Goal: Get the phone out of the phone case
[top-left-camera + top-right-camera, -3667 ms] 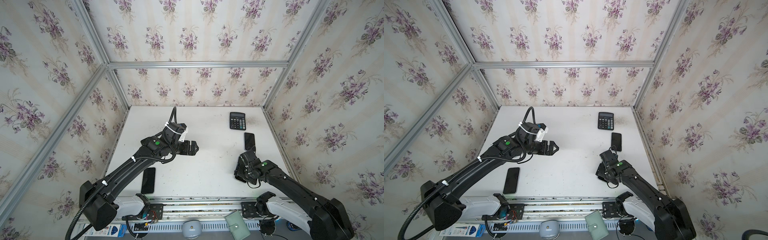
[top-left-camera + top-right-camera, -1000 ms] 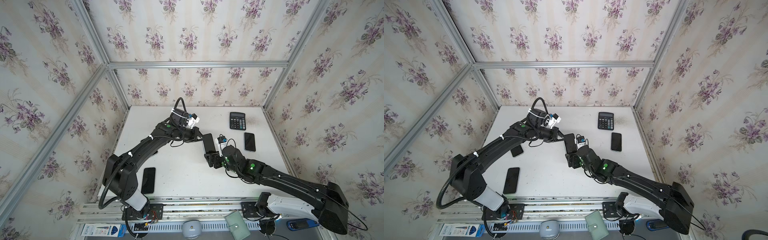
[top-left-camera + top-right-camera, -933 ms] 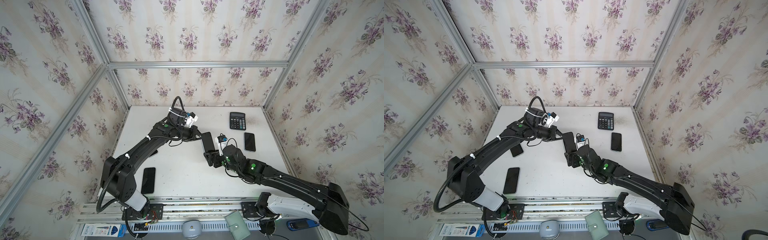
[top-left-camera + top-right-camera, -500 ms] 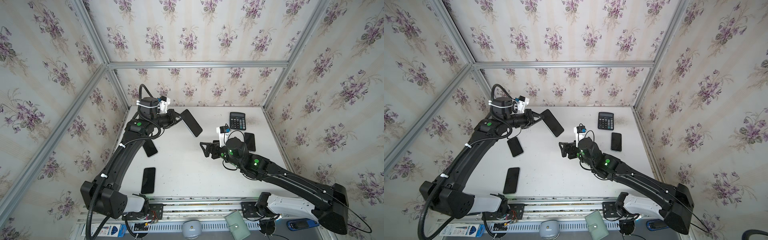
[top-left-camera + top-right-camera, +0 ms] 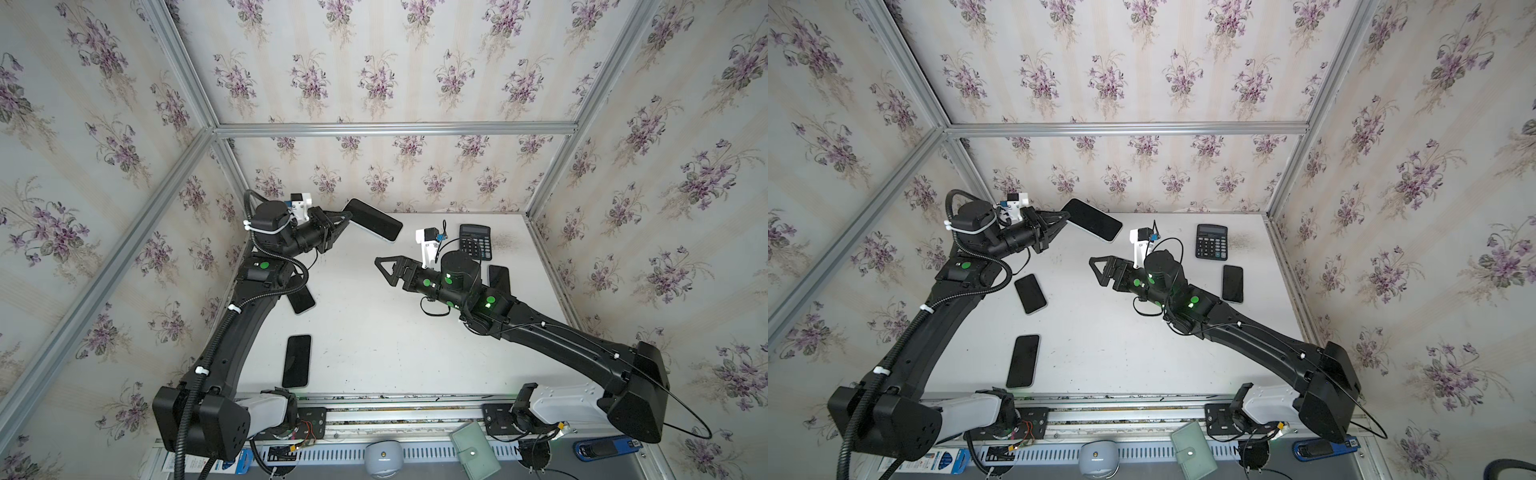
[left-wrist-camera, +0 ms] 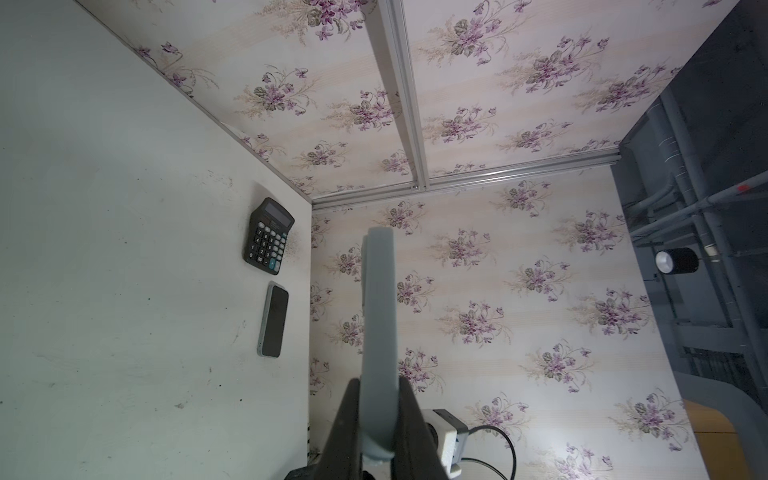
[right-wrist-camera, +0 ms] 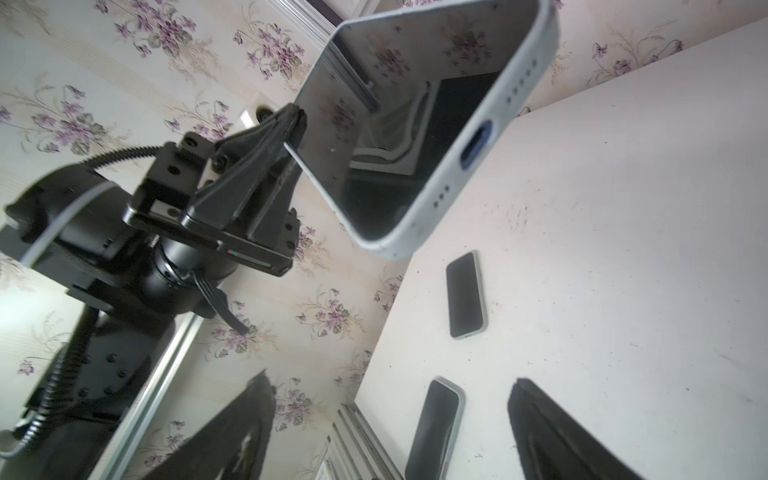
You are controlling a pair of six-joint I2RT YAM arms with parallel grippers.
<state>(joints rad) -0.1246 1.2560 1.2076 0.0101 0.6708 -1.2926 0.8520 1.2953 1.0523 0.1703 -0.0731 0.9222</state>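
Note:
The phone (image 7: 399,124) has a dark, mirror-like screen and sits inside a pale grey-blue phone case (image 7: 511,112). My left gripper (image 5: 347,214) (image 5: 1065,215) is shut on one end of it and holds it in the air over the table's back left, in both top views. The left wrist view shows the case (image 6: 377,307) edge-on, pinched in that gripper (image 6: 378,399). My right gripper (image 5: 384,272) (image 5: 1099,270) is open and empty near mid-table, pointing at the phone but apart from it. Its fingers (image 7: 552,432) frame the right wrist view.
A black calculator (image 5: 475,241) (image 5: 1212,242) lies at the back right, with a dark phone (image 5: 1232,283) just in front of it. Two more phones (image 5: 297,360) (image 5: 1030,293) lie flat on the left side of the white table (image 5: 374,340).
The left gripper has carried the cased phone up and back to the left, away from the middle. The right gripper has let go of its lower end, opened and moved left and toward the back.

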